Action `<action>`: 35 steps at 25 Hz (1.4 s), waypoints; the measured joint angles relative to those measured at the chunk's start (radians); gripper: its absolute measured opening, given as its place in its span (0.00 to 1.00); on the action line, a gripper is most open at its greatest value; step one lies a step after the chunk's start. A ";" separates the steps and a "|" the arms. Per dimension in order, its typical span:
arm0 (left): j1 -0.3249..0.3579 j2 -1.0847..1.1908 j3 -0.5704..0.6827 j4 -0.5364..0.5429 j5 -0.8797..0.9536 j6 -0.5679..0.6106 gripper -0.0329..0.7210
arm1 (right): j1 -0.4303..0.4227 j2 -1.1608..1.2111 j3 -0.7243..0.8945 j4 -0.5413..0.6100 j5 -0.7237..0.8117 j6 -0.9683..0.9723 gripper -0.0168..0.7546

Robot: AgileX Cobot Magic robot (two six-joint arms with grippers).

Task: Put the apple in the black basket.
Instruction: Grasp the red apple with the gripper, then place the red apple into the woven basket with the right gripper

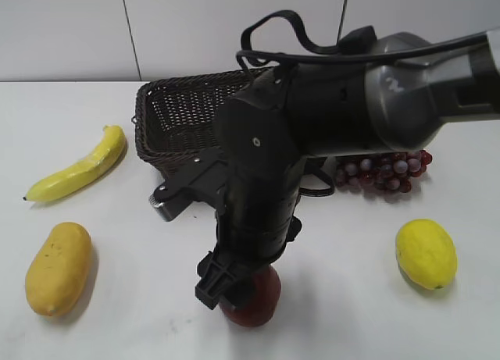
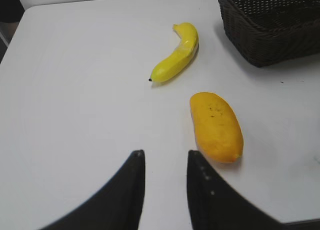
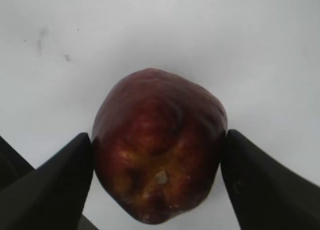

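The dark red apple point(image 1: 256, 304) rests on the white table at the front centre. My right gripper point(image 1: 234, 291) reaches down over it. In the right wrist view both fingers of the right gripper point(image 3: 157, 140) press against the sides of the apple point(image 3: 160, 165), so it is shut on the apple. The black basket point(image 1: 176, 114) stands behind the arm at the back centre, and its corner shows in the left wrist view point(image 2: 270, 30). My left gripper point(image 2: 165, 157) is open and empty above bare table, just left of a mango.
A banana point(image 1: 82, 169) point(image 2: 177, 55) and a mango point(image 1: 58, 266) point(image 2: 216, 125) lie on the left. A bunch of grapes point(image 1: 387, 171) and a lemon point(image 1: 426, 253) lie on the right. The right arm hides part of the basket.
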 joint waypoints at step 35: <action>0.000 0.000 0.000 0.000 0.000 0.000 0.34 | -0.122 -0.018 -0.637 -0.106 0.298 -0.017 0.75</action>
